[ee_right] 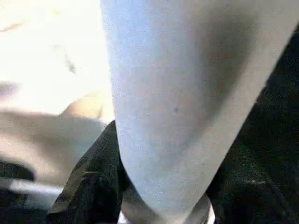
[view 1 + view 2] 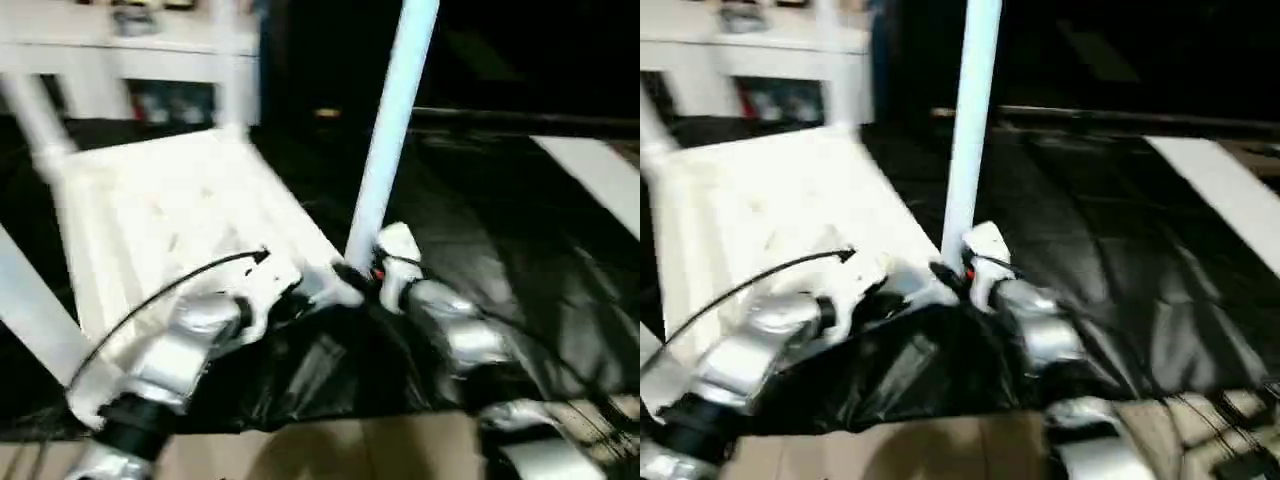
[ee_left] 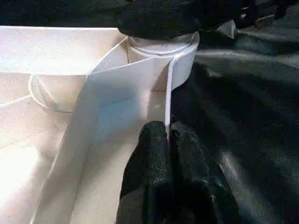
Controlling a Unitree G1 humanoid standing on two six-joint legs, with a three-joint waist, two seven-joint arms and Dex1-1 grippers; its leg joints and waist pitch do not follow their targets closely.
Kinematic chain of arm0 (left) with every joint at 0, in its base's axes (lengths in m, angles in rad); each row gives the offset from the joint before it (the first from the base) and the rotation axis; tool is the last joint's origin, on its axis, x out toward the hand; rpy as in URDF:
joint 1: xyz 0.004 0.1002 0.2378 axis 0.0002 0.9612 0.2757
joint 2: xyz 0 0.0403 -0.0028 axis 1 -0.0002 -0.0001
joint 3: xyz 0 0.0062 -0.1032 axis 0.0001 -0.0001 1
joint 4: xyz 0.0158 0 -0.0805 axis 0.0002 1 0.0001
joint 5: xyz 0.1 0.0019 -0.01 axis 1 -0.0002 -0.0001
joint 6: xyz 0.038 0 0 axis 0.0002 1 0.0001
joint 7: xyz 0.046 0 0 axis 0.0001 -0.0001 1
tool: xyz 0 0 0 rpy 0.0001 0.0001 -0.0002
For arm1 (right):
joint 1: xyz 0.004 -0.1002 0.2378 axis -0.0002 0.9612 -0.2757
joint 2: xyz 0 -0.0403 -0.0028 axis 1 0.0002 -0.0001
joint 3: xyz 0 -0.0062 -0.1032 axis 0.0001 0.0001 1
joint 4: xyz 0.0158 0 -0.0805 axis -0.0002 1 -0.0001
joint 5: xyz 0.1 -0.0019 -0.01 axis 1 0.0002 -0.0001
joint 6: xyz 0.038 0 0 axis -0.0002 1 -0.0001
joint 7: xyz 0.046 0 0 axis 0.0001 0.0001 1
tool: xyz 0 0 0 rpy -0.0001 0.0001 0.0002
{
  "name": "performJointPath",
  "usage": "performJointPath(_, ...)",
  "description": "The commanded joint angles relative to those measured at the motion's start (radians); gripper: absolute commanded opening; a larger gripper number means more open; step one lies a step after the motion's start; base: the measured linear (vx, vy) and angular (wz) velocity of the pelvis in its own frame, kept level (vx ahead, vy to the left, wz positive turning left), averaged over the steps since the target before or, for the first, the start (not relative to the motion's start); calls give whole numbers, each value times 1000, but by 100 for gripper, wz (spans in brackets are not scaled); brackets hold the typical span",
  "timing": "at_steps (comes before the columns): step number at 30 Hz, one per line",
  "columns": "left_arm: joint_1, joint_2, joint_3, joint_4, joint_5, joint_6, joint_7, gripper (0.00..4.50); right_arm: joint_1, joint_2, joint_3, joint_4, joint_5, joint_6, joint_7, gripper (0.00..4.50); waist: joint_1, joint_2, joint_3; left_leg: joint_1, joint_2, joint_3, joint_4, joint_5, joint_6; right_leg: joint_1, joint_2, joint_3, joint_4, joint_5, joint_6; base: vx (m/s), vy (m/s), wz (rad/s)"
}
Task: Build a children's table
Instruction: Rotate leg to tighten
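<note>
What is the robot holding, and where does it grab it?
The left gripper pinches the table top's thin side wall beside a corner socket. The right gripper has its jaws around the upright leg, low down by that socket.

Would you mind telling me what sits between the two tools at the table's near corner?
The foot of the upright leg in its corner socket; the left wrist view shows it, past the left tool.

Black-covered table [image 2: 520, 260], white table top [image 2: 180, 230] lying upside down on it, legs up
</note>
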Motion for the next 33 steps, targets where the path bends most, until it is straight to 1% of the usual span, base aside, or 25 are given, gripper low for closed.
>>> performJointPath(1, -50, -65, -32, -45, -10, -24, 42, 0, 7, 115, 77, 66, -6, 25, 37, 196, -7, 34, -38, -2, 72, -33, -145, -810, -73, 49, -49, 39, -9, -462, -68, 0, 0, 0)
performJointPath(2, -47, -63, -37, -49, -11, -25, 34, 0, 5, 123, 83, 61, -6, 13, 57, 196, 5, 32, -32, 4, 68, -13, -160, -846, -81, 36, -41, 45, 2, -476, -82, -55, 9, -1)
performJointPath(3, -47, -63, -37, -49, -11, -25, 34, 0, 5, 123, 83, 61, -6, 13, 57, 252, 5, 32, -32, 4, 68, -13, -160, -846, -81, 36, -41, 45, 2, -476, -82, 0, 0, 0)
performJointPath(4, -43, -59, -40, -54, -14, -26, 25, 0, 5, 124, 83, 51, -1, 11, 80, 266, 2, 15, -24, 75, 20, 2, -77, -767, -68, -36, -68, 21, -108, -780, -21, 0, 0, 0)
performJointPath(5, -42, -55, -41, -57, -17, -28, 17, 0, 5, 122, 82, 45, 7, 16, 98, 266, 2, 15, -24, 75, 20, 2, -77, -767, -68, -36, -68, 21, -108, -780, -21, 0, 0, 0)
performJointPath(6, -36, -43, -43, -63, -20, -31, 3, 0, 6, 111, 75, 35, 18, 26, 127, 266, -27, 19, -23, 105, -15, 9, 38, -548, -35, -38, -96, -92, -214, -971, 100, 19, -4, -21)
performJointPath(7, -34, -36, -44, -64, -21, -32, -4, 0, 6, 104, 74, 31, 22, 26, 138, 286, -31, 38, -21, 85, 8, 1, 4, -569, -29, 3, -87, -119, -202, -884, 104, 19, -4, -21)
performJointPath(8, -29, -25, -44, -71, -22, -36, -13, 0, 5, 79, 81, 29, 13, 14, 145, 302, 21, 76, -37, -72, 51, -11, -146, -782, -70, 130, -28, -7, 101, -233, -15, 36, 77, -46)
performJointPath(9, -29, -25, -44, -71, -22, -36, -13, 0, 5, 79, 81, 29, 13, 14, 145, 311, 21, 76, -37, -72, 51, -11, -146, -782, -70, 130, -28, -7, 101, -233, -15, 58, 27, -19)
performJointPath(10, -27, -13, -41, -74, -27, -38, -30, 0, 3, 47, 95, 26, -1, -6, 164, 321, 31, 2, -26, 36, 31, -27, -104, -752, -87, 14, -77, 76, 13, -615, -11, 58, 27, -19)
performJointPath(11, -26, -9, -41, -75, -29, -40, -37, 0, 2, 39, 97, 26, -3, -11, 172, 321, 41, -11, -19, 85, -9, -5, -24, -599, -80, -56, -113, 68, -89, -914, 11, 74, -98, 23)
performJointPath(12, -24, 2, -40, -78, -34, -47, -57, 0, -2, 18, 101, 28, -7, -23, 197, 335, 41, -22, -25, 78, -20, -4, 63, -313, -24, -48, -174, 82, -130, -1123, 17, 102, -86, -5)
performJointPath(13, -24, 5, -39, -79, -36, -49, -64, 0, -3, 12, 101, 29, -9, -26, 205, 335, 60, -7, -51, -28, 8, -19, -25, -165, -10, 63, -153, 90, -59, -886, 3, 102, -86, -5)
performJointPath(14, -23, 17, -39, -79, -37, -54, -79, 0, -5, -8, 105, 28, -12, -36, 238, 335, 67, 23, -58, -17, 33, -25, -65, -146, -32, 38, -101, 72, -25, -570, -54, 101, -22, -28)
performJointPath(15, -22, 27, -38, -79, -41, -58, -94, 0, -7, -29, 107, 25, -13, -41, 269, 335, 61, 27, -63, -11, 38, -23, -65, -147, -32, 31, -85, 72, -9, -421, -92, 68, -2, -10)
performJointPath(16, -21, 43, -37, -78, -46, -63, -116, 0, -10, -56, 109, 19, -11, -47, 313, 335, 60, 32, -63, -11, 39, -17, -67, -173, -29, 29, -72, 75, 10, -248, -160, 68, -2, -10)
performJointPath(17, -20, 51, -36, -78, -49, -65, -127, 0, -12, -69, 111, 17, -11, -50, 332, 335, 57, 27, -62, -10, 39, -13, -68, -205, -25, 25, -70, 76, 9, -231, -180, 0, 0, 0)
performJointPath(18, -19, 62, -36, -79, -52, -68, -143, 0, -14, -88, 113, 13, -11, -55, 359, 335, 57, 32, -61, -6, 37, -8, -66, -235, -25, 23, -71, 80, 9, -230, -197, 51, 5, 5)
performJointPath(19, -16, 81, -35, -82, -61, -72, -173, 0, -18, -117, 115, 8, -10, -61, 401, 335, 59, 26, -66, -12, 32, 1, -62, -209, -9, 30, -66, 90, 16, -167, -228, 51, 5, 5)
performJointPath(20, -14, 97, -36, -87, -69, -76, -199, 0, -22, -141, 117, 4, -8, -66, 436, 335, 61, 25, -68, -13, 32, 6, -61, -182, 7, 33, -67, 90, 19, -138, -235, 0, 0, 0)
performJointPath(23, -7, 134, -41, -102, -88, -79, -265, 0, -29, -189, 118, 0, -3, -77, 512, 335, 63, 24, -65, -12, 33, 13, -59, -161, 22, 33, -69, 93, 19, -130, -243, 0, 0, 0)
performJointPath(30, 3, 180, -48, -117, -111, -92, -345, 0, -29, -237, 145, -12, 8, -78, 629, 335, 69, 22, -64, -7, 37, 16, -59, -164, 25, 34, -71, 93, 19, -153, -248, 0, 0, 0)
performJointPath(31, 4, 215, -55, -121, -128, -95, -391, 0, -27, -262, 168, -20, 16, -75, 714, 335, 72, 17, -63, -6, 37, 17, -59, -165, 30, 33, -72, 94, 18, -175, -243, 0, 0, 0)
performJointPath(32, 4, 215, -55, -121, -128, -95, -391, 0, -27, -262, 168, -20, 16, -75, 714, 335, 72, 17, -62, -6, 37, 18, -59, -167, 32, 32, -72, 95, 17, -180, -242, 0, 0, 0)
performJointPath(33, 2, 233, -60, -119, -134, -93, -414, 0, -28, -267, 178, -21, 19, -76, 745, 312, 71, 2, -61, -7, 38, 20, -61, -168, 35, 32, -72, 95, 13, -196, -238, 0, 0, 0)
